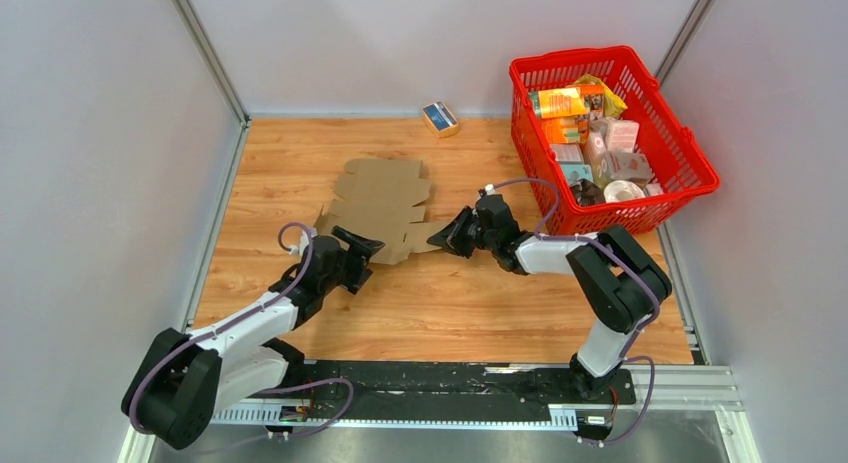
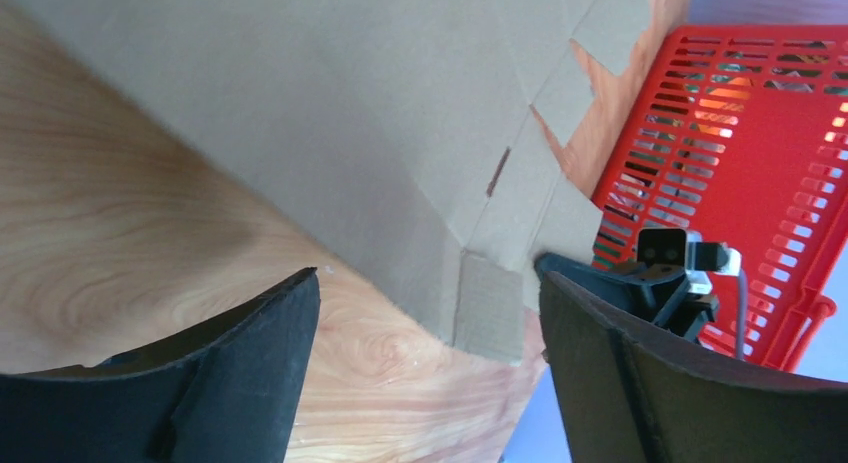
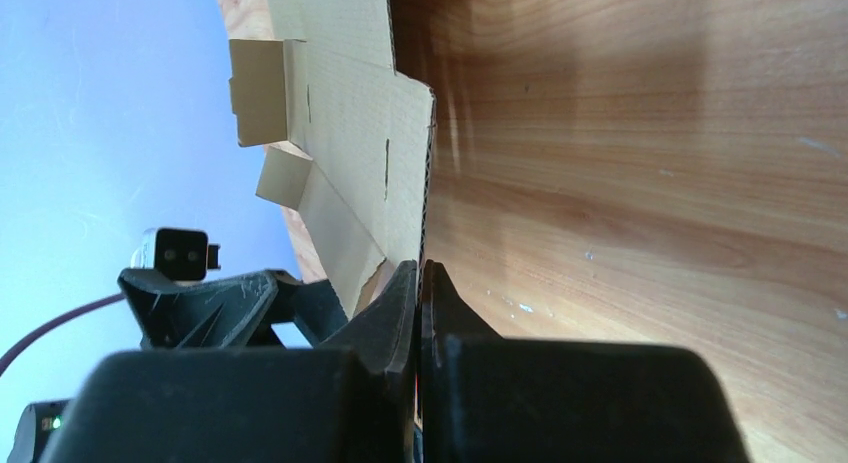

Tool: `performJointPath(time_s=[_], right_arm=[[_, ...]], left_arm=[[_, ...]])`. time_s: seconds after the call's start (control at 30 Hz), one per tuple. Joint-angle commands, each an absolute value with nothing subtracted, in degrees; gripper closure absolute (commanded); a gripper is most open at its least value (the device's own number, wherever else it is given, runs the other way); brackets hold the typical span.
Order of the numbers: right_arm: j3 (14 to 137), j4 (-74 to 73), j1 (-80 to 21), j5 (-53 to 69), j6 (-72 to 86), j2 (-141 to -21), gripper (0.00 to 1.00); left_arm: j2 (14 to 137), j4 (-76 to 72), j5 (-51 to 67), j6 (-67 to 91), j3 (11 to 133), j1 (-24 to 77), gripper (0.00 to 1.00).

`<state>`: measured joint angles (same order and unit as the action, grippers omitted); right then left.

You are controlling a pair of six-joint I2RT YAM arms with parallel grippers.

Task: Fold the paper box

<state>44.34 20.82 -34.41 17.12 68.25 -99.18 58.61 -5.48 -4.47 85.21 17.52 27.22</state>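
The right fingers [image 3: 392, 308] clamp an edge of the paper box [image 1: 380, 198], the left fingers [image 2: 250, 373] wide open beside it.

Bright, even light falls from overhead, and the arms throw only soft shadows on the bench [image 1: 450, 303]. The view from above is sharp to its edges. Close to its lens, the left pincer [image 2: 428, 293] shows its fingers [image 2: 240, 373] dark and soft-edged, while the red basket [image 2: 740, 163] glows, patches blown out through its mesh. At the right pincer [image 3: 420, 268] the fingers [image 3: 560, 403] go nearly black, the wall [image 3: 100, 103] washes pale blue, and a deep shadow lies beside the cardboard sheet [image 3: 340, 133].
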Motion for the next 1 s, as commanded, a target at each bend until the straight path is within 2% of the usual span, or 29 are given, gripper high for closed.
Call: performJointPath(time_s=[0.0, 0.13, 0.17, 0.23, 0.27, 0.33, 0.37, 0.4, 0.47, 0.5, 0.53, 0.6, 0.7, 0.73, 0.8, 0.9, 0.97], right_arm=[[42.55, 25.22, -34.28, 20.3, 69.52, -96.07, 1.0], [40.09, 27.59, -34.54, 21.18, 70.58, -94.93, 1.0], [39.64, 27.51, -34.63, 21.01, 70.4, -94.4, 1.0], [38.85, 26.64, -34.72, 20.48, 69.79, -92.47, 1.0], [38.76, 26.11, -34.72, 20.3, 69.52, -91.68, 1.0], [38.93, 23.22, -34.8, 20.74, 68.47, -89.48, 0.97], [39.02, 21.64, -34.8, 21.18, 65.51, -88.52, 0.92], [39.11, 17.44, -34.8, 21.27, 63.39, -85.9, 0.79], [39.98, 11.28, -34.8, 19.53, 54.38, -82.28, 0.63], [41.21, 7.6, -34.72, 18.9, 49.36, -78.61, 0.42], [43.22, -3.58, -34.8, 18.37, 44.43, -77.27, 0.36], [52.27, -21.85, -35.68, 13.56, 29.54, -74.81, 0.33], [61.57, -31.96, -36.82, 9.58, 16.41, -73.39, 0.31], [62.92, -31.9, -37.0, 10.36, 13.39, -73.21, 0.3], [67.55, -28.85, -38.05, 13.0, 4.54, -73.82, 0.22], [73.98, -25.85, -38.41, 18.36, -5.5, -78.02, 0.22], [82.41, -26.63, -38.67, 21.44, -15.09, -81.37, 0.23]], left_arm=[[61.96, -15.73, -1.85, 86.14, 17.84, 25.23, 0.17], [63.28, -17.48, -2.9, 84.11, 17.58, 24.7, 0.4], [63.54, -18.53, -3.07, 83.42, 17.4, 24.7, 0.49], [63.72, -18.81, -3.51, 82.8, 17.32, 24.7, 0.56], [63.72, -19.5, -3.69, 81.84, 17.4, 24.7, 0.65], [62.67, -19.34, -3.34, 80.25, 18.01, 24.7, 0.76], [62.06, -17.77, -2.99, 77.46, 18.54, 24.7, 0.86], [61.18, -15.75, -2.9, 75.6, 19.33, 24.7, 0.92], [58.11, -7.0, -3.34, 69.39, 22.93, 24.7, 1.0], [57.05, -4.42, -3.43, 67.0, 24.24, 24.7, 1.0], [55.13, -1.78, -3.51, 61.84, 27.04, 24.7, 1.0], [53.8, 7.61, -1.94, 55.75, 30.66, 24.7, 1.0], [52.82, 20.71, 1.92, 43.53, 40.74, 24.7, 1.0], [52.56, 23.79, 2.72, 39.16, 42.43, 24.7, 1.0], [51.95, 30.04, 5.09, 35.52, 45.86, 24.7, 1.0], [49.66, 35.76, 6.23, 32.0, 48.59, 24.7, 1.0], [47.47, 38.3, 7.29, 30.06, 49.48, 24.7, 1.0]])
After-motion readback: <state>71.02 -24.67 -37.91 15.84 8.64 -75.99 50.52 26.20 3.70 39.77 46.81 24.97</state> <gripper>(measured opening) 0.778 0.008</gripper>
